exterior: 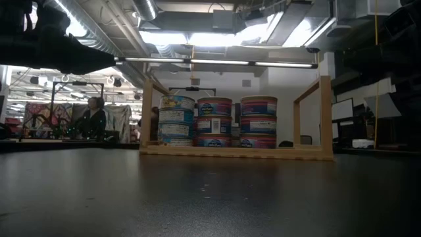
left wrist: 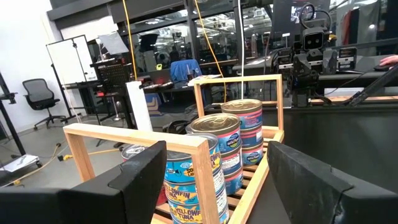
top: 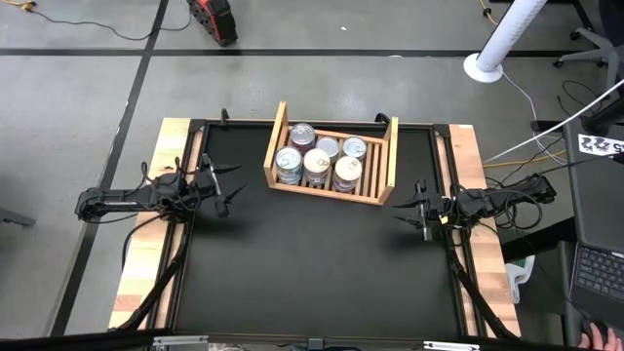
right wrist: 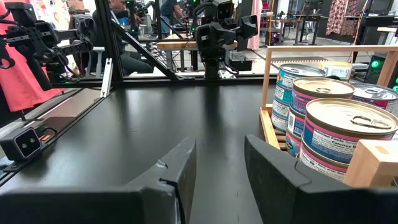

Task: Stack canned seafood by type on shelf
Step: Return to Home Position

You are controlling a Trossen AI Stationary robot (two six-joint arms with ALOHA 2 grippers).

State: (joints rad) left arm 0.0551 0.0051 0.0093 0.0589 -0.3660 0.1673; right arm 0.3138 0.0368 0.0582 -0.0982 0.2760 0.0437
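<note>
The shelf (top: 277, 146), a light wooden rack with raised side boards, stands at the table's far middle on the black top. Several stacks of canned seafood (top: 317, 164) rest on its slatted base, silvery lids up. In the low view the left stack (exterior: 176, 120) has blue-and-yellow labels, and the middle stack (exterior: 214, 122) and right stack (exterior: 258, 122) have pink-and-blue ones. My left gripper (top: 232, 187) hovers level at the table's left edge, open wide, with the shelf beyond its fingers (left wrist: 137, 180). My right gripper (top: 398, 212) hovers level at the right edge, open narrower, with nothing between its fingers (right wrist: 180, 168).
Bare black table top (top: 312, 263) spreads from the shelf to the near edge. Wooden boards (top: 146, 253) flank the table. Off the table's right side stand a laptop (top: 595, 263) and a person's hand (top: 593, 337). A person (exterior: 92, 118) sits in the room behind.
</note>
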